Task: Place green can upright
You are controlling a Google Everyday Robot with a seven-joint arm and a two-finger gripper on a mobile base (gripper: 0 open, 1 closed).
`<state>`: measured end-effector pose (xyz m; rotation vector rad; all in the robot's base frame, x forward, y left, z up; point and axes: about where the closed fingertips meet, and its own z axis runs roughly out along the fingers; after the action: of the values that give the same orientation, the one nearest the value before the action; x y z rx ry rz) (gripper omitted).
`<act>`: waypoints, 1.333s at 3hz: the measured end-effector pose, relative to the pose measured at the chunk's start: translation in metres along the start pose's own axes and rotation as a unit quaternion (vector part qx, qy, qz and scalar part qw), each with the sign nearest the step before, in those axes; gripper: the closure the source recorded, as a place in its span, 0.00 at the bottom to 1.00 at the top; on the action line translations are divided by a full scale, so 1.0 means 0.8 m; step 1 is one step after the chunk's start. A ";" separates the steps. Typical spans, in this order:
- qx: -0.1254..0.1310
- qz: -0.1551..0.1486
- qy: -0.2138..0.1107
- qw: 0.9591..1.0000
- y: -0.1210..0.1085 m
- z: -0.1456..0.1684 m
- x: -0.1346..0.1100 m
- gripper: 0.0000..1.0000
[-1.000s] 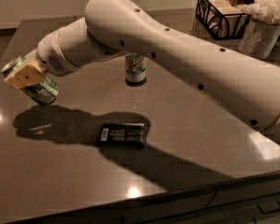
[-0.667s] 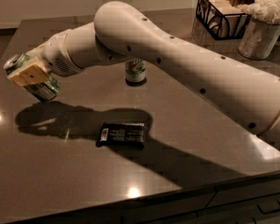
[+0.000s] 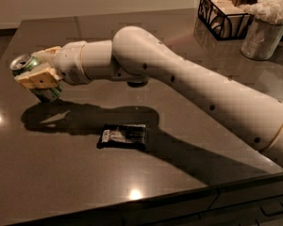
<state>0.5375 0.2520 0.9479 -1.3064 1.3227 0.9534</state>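
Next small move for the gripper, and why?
Probably rotate the wrist to stand the green can vertical before lowering. The gripper, over the left of the table, clamps it tilted, rim leaning left, its shadow apart below.

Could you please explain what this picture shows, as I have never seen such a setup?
The big pale tube is a robot arm, reaching from the right across a dark table. One camera looks down on it all from the near side. At the arm's left end, the gripper, a two-finger clamp, is shut on the green can, holding it tilted, apparently just above the surface. A black packet lies flat near the middle. At the far right stand a wire basket and a metal cup stuffed with something white.
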 end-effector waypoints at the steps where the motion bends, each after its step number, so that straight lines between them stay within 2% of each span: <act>1: 0.013 -0.015 -0.035 0.999 -0.004 -0.002 0.001 1.00; 2: 0.026 -0.021 -0.058 0.998 -0.009 -0.005 0.003 1.00; 3: 0.050 -0.006 -0.059 0.997 -0.015 -0.008 0.009 1.00; 4: 0.075 0.023 -0.056 0.995 -0.020 -0.011 0.013 1.00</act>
<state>0.5533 0.2398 0.9410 -1.0975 1.3155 0.9267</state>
